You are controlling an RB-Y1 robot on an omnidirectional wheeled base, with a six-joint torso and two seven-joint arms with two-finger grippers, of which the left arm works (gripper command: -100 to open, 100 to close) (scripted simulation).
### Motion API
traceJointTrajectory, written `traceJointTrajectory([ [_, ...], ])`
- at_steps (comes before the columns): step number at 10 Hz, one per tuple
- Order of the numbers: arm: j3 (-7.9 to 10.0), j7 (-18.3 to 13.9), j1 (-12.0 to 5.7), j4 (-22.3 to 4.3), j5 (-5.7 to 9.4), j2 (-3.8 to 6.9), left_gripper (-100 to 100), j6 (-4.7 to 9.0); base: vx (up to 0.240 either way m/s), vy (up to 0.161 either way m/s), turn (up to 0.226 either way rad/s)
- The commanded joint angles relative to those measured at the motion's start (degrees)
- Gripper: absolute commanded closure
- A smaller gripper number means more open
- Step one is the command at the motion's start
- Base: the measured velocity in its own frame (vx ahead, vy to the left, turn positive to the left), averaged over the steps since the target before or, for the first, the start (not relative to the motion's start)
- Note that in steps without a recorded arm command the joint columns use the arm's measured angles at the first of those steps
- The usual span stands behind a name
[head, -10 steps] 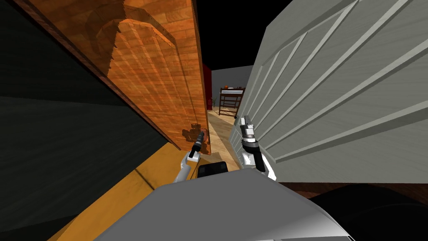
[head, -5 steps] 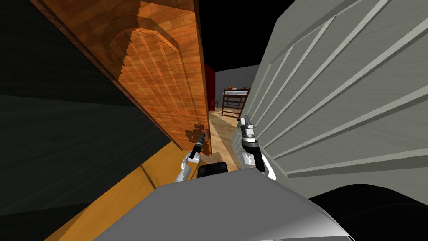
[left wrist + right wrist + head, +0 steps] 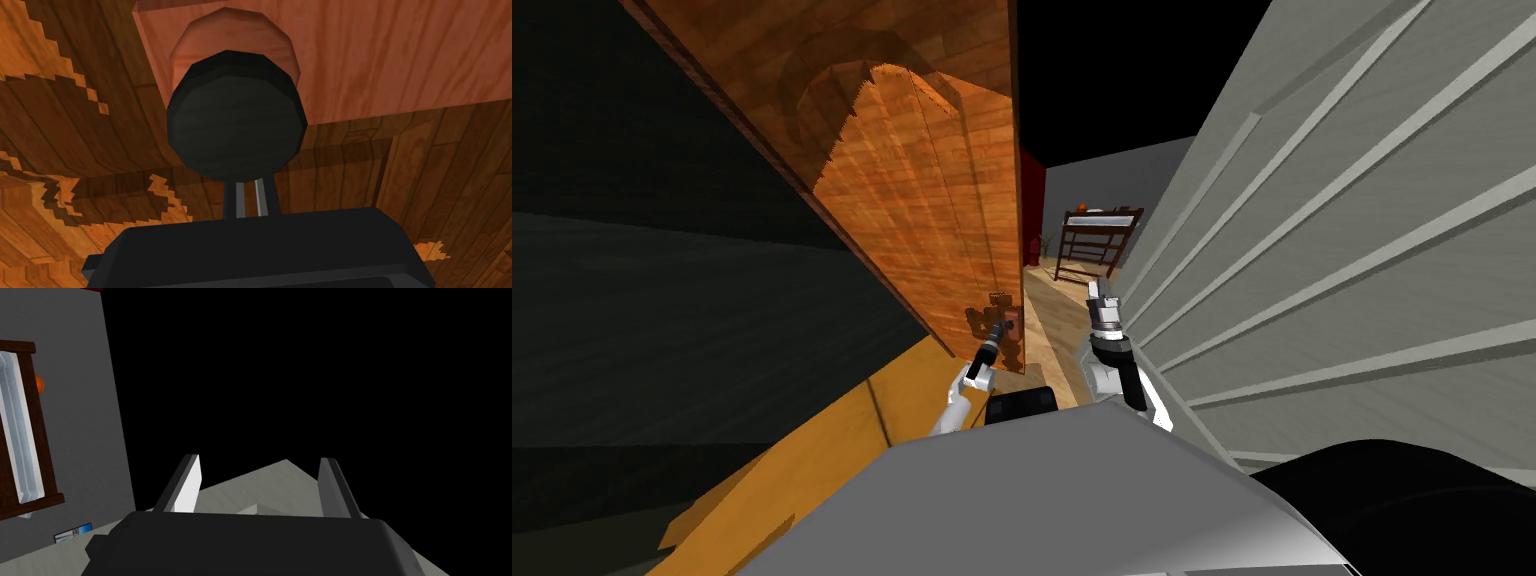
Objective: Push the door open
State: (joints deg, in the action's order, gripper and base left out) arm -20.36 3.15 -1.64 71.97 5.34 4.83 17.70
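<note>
A brown plank door (image 3: 932, 200) fills the left of the head view, standing ajar. My left gripper (image 3: 999, 333) is right at the door's free edge, just under its knob (image 3: 1001, 299). In the left wrist view the round dark knob (image 3: 235, 130) sits on a reddish round plate (image 3: 235, 30). Beneath the knob my left gripper (image 3: 247, 200) is shut with nothing between its fingers, and the knob hides their tips. My right gripper (image 3: 1100, 292) is raised beside the grey panelled surface (image 3: 1332, 250). It stands open (image 3: 257, 488) with nothing between its fingers.
Between the wooden door and the grey panels a narrow gap leads onto a light wood floor (image 3: 1047, 320). Beyond it are a dark bunk frame (image 3: 1097, 240) and a grey wall (image 3: 75, 413). A dark wall (image 3: 662, 330) lies to the left, with black area above.
The whole head view has swung, so I have turned and come closer to the door. My left hand now sits directly under the knob, its fingers drawn together. The right arm holds its pose.
</note>
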Motion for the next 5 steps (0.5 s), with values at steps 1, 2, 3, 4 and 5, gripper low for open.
traceJointTrajectory([
  [1,-1.04,1.76,0.09,-0.1,1.53,0.31,100,-0.05,0.188,-0.083,0.303],
  [2,-1.14,0.86,0.53,0.96,1.14,0.23,-100,-0.48,-0.051,-0.012,0.083],
  [3,-1.14,0.86,0.53,0.96,1.14,0.23,-100,-0.48,-0.184,0.027,-0.04],
  [4,-1.43,0.78,0.77,1.42,1.25,0.2,-100,-0.66,-0.194,0.029,-0.005],
  [5,-1.76,0.69,1.02,1.92,1.38,0.14,-100,-0.85,-0.199,0.03,0.021],
])
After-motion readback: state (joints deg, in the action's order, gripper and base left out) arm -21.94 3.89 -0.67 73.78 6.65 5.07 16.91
